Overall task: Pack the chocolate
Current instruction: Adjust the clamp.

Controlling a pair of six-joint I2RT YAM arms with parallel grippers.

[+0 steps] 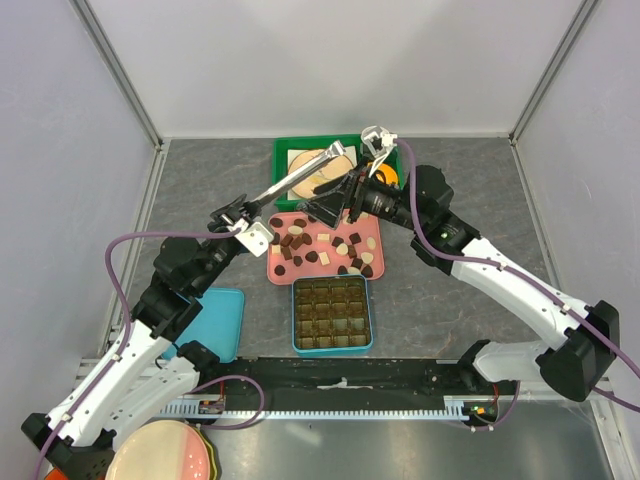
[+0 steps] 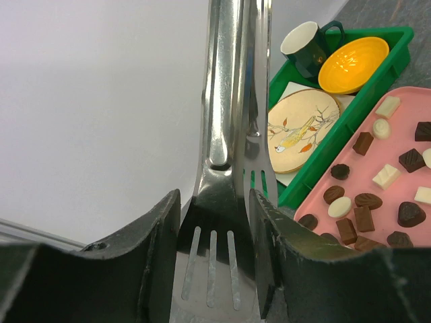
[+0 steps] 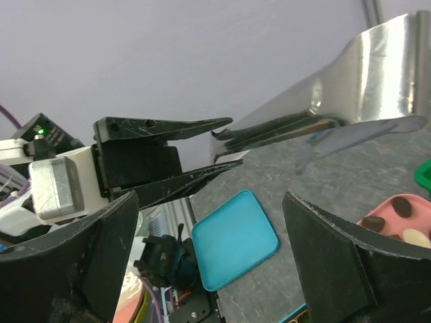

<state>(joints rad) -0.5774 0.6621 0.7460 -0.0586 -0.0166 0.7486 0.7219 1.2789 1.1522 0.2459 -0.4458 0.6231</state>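
Note:
The chocolate [image 1: 330, 246], several dark, brown and cream pieces, lies on a pink tray [image 1: 273, 272] at the table's middle. It also shows in the left wrist view [image 2: 367, 200] and at the right wrist view's edge [image 3: 403, 206]. A teal box with empty compartments [image 1: 297, 315] sits just in front of the tray. My left gripper [image 1: 238, 217] [image 2: 214, 199] is shut on metal tongs [image 1: 300, 180] [image 2: 229, 101], holding them by their slotted ends above the tray's left corner. My right gripper [image 1: 338, 203] [image 3: 209, 202] is open and empty over the tray's far edge, facing the tongs [image 3: 337, 108].
A green bin [image 1: 281, 150] [image 2: 316, 168] behind the tray holds a decorated plate [image 2: 302, 129], an orange bowl [image 2: 353, 57] and a dark mug [image 2: 306, 44]. A teal lid [image 1: 218, 318] [image 3: 236, 239] lies at the left. Stacked plates [image 1: 165, 455] sit at the near left.

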